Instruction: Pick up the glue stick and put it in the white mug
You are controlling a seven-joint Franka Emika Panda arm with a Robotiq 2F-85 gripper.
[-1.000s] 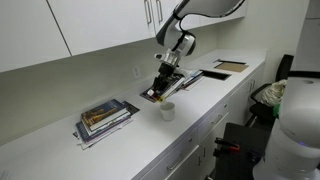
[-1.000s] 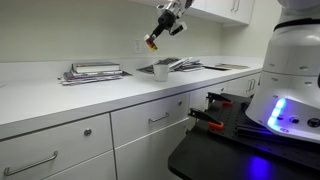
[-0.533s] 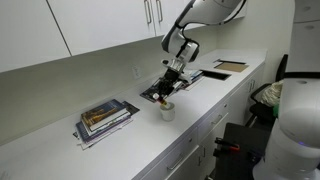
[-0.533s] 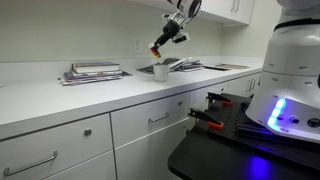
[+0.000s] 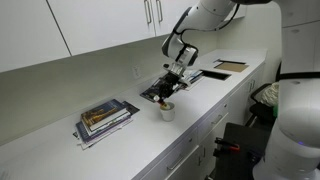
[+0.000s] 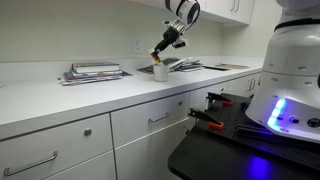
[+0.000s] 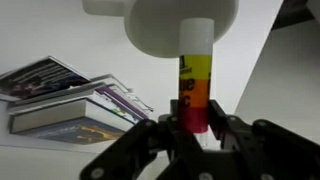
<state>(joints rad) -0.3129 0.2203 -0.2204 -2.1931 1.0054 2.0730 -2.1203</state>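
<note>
My gripper (image 7: 195, 128) is shut on the glue stick (image 7: 196, 75), which is red at the held end, yellow in the middle and white at the far cap. The cap points into the white mug (image 7: 180, 30), seen from above as a white round shape. In both exterior views the gripper (image 5: 167, 95) (image 6: 157, 55) hangs just over the small white mug (image 5: 167, 111) (image 6: 160, 71) on the counter. The stick's tip is at the mug's rim; I cannot tell if it is inside.
A stack of books and magazines (image 5: 104, 117) (image 6: 95, 72) lies on the white counter beside the mug. More flat dark magazines (image 5: 190, 79) lie behind the mug. Wall cabinets (image 5: 100, 25) hang above. A white machine (image 6: 290, 80) stands in front of the counter.
The gripper has moved down and toward the mug with the glue stick in it, from well above the counter to just over the mug's rim.
</note>
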